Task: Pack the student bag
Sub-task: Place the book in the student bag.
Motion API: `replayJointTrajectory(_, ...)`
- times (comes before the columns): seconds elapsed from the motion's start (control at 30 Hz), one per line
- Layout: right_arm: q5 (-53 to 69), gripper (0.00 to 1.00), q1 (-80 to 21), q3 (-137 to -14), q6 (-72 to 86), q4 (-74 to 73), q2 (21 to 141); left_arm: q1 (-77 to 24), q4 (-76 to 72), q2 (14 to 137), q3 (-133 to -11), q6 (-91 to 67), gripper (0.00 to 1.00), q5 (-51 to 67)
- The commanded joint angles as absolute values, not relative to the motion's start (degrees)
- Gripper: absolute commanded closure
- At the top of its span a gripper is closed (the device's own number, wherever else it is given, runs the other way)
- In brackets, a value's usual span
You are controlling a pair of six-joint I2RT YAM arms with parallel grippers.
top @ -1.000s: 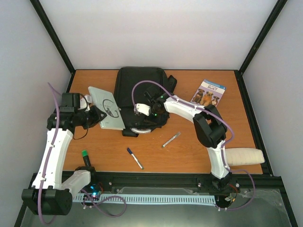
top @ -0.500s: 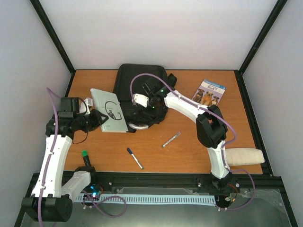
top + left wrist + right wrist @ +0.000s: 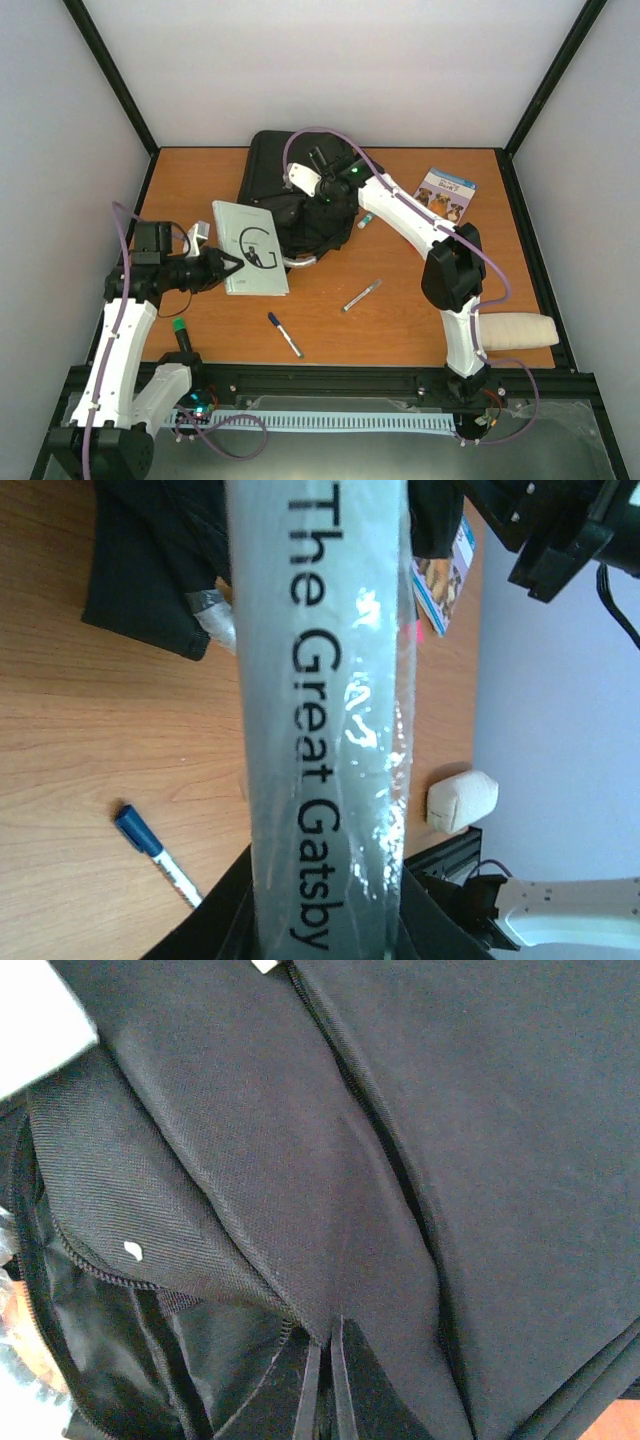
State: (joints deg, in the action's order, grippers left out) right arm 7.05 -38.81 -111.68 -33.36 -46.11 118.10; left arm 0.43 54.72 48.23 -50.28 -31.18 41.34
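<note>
One unzipped student bag [image 3: 268, 175], book [image 3: 248, 262] just beside

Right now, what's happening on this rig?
The left hand grips a pale grey paperback, The Great Gatsby, by one edge, right beside the large black fabric backpack. The right hand is shut on a fold of the backpack's fabric next to its open zipper. The book is not in the bag yet. A blue-capped pen, a silver pen, a dog-cover booklet and a beige pouch lie on the wooden table.
</note>
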Motion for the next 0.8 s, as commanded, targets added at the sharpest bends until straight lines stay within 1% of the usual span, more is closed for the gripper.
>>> replayJointTrajectory(0.0,7.01,0.97,-38.85,-115.94,-31.35,-45.21,114.69,-1.21,47.23,46.74,-50.50,-29.49,0.99,50.86)
replayJointTrajectory(0.1,5.87,0.97,-38.77,-117.18,-30.35,-44.84,115.15,-3.78,45.81,46.59,-49.49,-31.19,0.99,51.58)
replayJointTrajectory(0.23,5.78,0.97,-38.33,-118.51,-29.68,-45.49,116.01,-5.47,51.85,45.87,-54.26,-27.88,0.99,48.75)
replayJointTrajectory(0.4,6.36,0.97,-38.10,-118.71,-29.61,-45.48,115.35,-6.26,43.19,45.44,-55.96,-33.48,0.99,55.35)
replayJointTrajectory(0.6,7.44,0.97,-37.41,-119.02,-29.10,-45.91,115.06,-7.06,47.77,50.77,-64.12,-28.26,0.99,57.79)
replayJointTrajectory(0.77,8.35,0.97,-37.12,-120.74,-28.44,-46.98,115.61,-7.70,49.26,52.81,-63.44,-26.57,0.99,58.62)
